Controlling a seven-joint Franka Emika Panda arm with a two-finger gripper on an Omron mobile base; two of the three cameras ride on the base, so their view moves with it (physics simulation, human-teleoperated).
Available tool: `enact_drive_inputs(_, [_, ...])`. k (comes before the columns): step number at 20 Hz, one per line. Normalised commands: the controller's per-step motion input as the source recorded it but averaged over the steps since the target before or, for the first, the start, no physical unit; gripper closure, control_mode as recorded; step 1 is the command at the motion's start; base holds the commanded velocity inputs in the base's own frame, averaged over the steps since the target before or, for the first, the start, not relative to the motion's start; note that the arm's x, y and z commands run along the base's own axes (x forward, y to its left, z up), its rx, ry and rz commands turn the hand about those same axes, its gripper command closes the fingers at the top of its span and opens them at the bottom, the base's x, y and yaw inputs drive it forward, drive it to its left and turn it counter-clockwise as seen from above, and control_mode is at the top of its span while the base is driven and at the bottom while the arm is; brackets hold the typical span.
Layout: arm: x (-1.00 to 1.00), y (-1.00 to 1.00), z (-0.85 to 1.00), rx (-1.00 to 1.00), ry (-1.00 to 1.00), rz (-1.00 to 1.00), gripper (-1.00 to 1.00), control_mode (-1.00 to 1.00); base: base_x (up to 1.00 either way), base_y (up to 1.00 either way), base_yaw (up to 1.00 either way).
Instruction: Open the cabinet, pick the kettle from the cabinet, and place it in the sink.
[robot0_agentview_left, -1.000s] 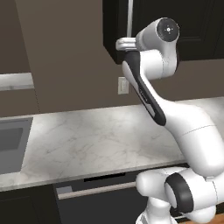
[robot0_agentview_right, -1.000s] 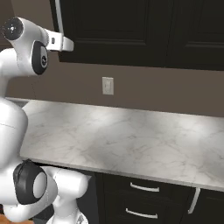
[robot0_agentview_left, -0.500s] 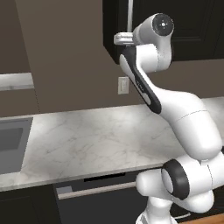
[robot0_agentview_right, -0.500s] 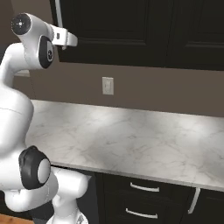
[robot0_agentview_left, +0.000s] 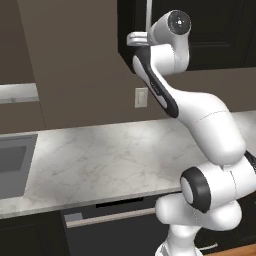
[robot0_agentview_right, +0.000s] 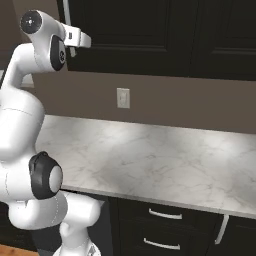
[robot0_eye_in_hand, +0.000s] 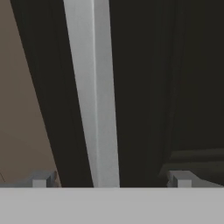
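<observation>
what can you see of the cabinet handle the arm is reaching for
The handle is a long, straight silver bar that looks like brushed metal. It runs vertically along the left edge of the black upper cabinet, whose panelled door is closed. In the hand view it passes between the open hand, nearer one fingertip; contact cannot be told. Its lower end shows just below the hand in the right base view.

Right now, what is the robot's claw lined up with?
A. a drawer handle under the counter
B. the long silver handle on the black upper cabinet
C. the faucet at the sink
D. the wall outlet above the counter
B: in the hand view the claw stands open with the silver bar handle of the shut cabinet running between its tips.
</observation>
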Motion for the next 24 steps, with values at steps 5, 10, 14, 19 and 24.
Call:
enact_drive_inputs(5, [0.32, 0.08, 0.04, 0.03, 0.0, 0.0, -1.0, -1.0, 0.0, 0.0, 0.0])
enact_drive_inputs(10, [0.32, 0.1, 0.0, 0.01, 0.0, 0.0, -1.0, -1.0, 0.0, 0.0, 0.0])
enact_drive_inputs(14, [0.29, 0.04, 0.0, 0.02, 0.0, 0.0, -1.0, -1.0, 0.0, 0.0, 0.0])
enact_drive_inputs(19, [0.3, 0.08, 0.0, 0.0, 0.0, 0.0, 1.0, -1.0, 0.0, 0.0, 0.0])
enact_drive_inputs(24, [0.25, 0.15, 0.0, 0.0, 0.0, 0.0, 1.0, -1.0, 0.0, 0.0, 0.0])
